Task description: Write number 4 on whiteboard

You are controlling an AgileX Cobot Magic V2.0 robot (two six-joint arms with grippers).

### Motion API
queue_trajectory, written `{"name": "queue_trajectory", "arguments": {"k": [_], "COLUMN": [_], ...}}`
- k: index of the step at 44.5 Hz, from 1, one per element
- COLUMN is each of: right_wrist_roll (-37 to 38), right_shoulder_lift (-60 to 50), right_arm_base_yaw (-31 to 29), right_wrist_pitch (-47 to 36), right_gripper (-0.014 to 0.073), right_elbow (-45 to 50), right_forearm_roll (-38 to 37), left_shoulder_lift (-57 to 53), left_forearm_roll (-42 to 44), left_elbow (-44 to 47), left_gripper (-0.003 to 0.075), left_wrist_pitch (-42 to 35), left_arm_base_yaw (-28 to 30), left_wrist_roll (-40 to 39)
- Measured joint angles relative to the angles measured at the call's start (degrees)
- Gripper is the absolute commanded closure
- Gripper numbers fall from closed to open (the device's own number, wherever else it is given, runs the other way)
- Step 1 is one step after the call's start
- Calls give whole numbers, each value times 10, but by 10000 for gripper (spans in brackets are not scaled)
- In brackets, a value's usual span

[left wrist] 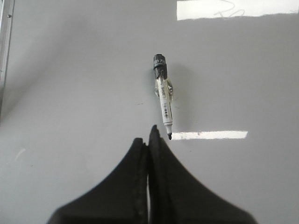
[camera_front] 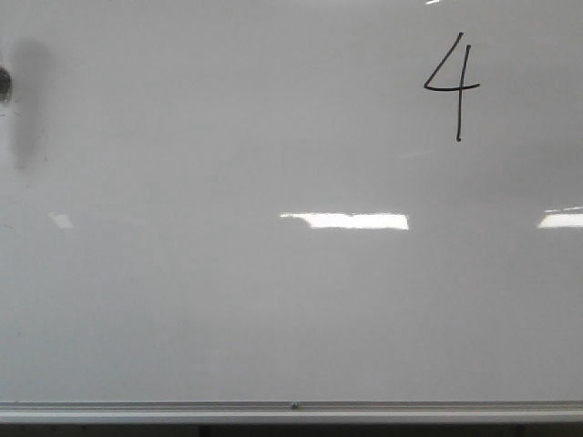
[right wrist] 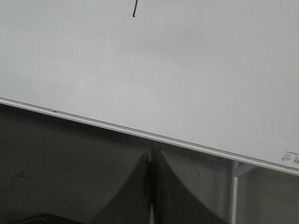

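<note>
The whiteboard (camera_front: 228, 319) fills the front view, with its silver frame along the bottom. A thin black number 4 (camera_front: 453, 86) is drawn at its upper right. In the left wrist view a marker (left wrist: 163, 95) with a black cap end and white barrel lies on the board (left wrist: 70, 93), tip toward my left gripper (left wrist: 148, 135), which is shut and empty just short of the tip. My right gripper (right wrist: 152, 156) is shut and empty over the dark floor, below the board's frame edge (right wrist: 117, 127). The end of the 4's stem (right wrist: 135, 9) shows there.
A dark object (camera_front: 4, 84) with a grey shadow sits at the board's left edge in the front view. Bright light reflections (camera_front: 344, 220) lie across the board. A white stand leg (right wrist: 234, 191) rises under the board in the right wrist view.
</note>
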Motion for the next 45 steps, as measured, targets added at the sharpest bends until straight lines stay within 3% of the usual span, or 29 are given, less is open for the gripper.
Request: {"name": "queue_trajectory", "arguments": {"k": [9, 18, 30, 45], "right_wrist_roll": [0, 0, 0, 0], "right_shoulder_lift": [-60, -159, -251, -284], "right_arm_base_yaw": [-13, -47, -48, -49], "right_wrist_pitch": [-73, -272, -484, -631], "right_gripper": [662, 662, 662, 662], "right_elbow": [65, 239, 436, 544], "right_forearm_roll": [-8, -13, -14, 13], "left_shoulder_lift": [0, 0, 0, 0], "left_forearm_roll": [0, 0, 0, 0], "left_elbow": [0, 0, 0, 0], "left_gripper": [741, 741, 741, 741], "left_wrist_pitch": [0, 0, 0, 0], "left_arm_base_yaw": [0, 0, 0, 0], "left_wrist_roll": [0, 0, 0, 0]}}
